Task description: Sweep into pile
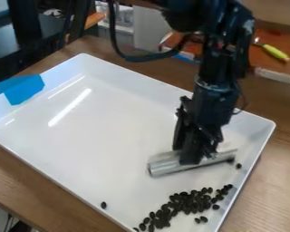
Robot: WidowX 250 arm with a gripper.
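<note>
One pincer (193,157) | closed around silver tube (164,166) | dark beans (192,205) nearby

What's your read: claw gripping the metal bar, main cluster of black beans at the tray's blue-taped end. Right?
Wrong end. The camera view shows the main cluster of black beans at the tray's opposite end, away from the blue tape. The rest holds: claw gripping the metal bar.

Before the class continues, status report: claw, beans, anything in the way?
Claw shut on silver bar. Dark beans loosely clustered near tray's right rim, one stray farther left. Possible snag: that raised rim.
</note>
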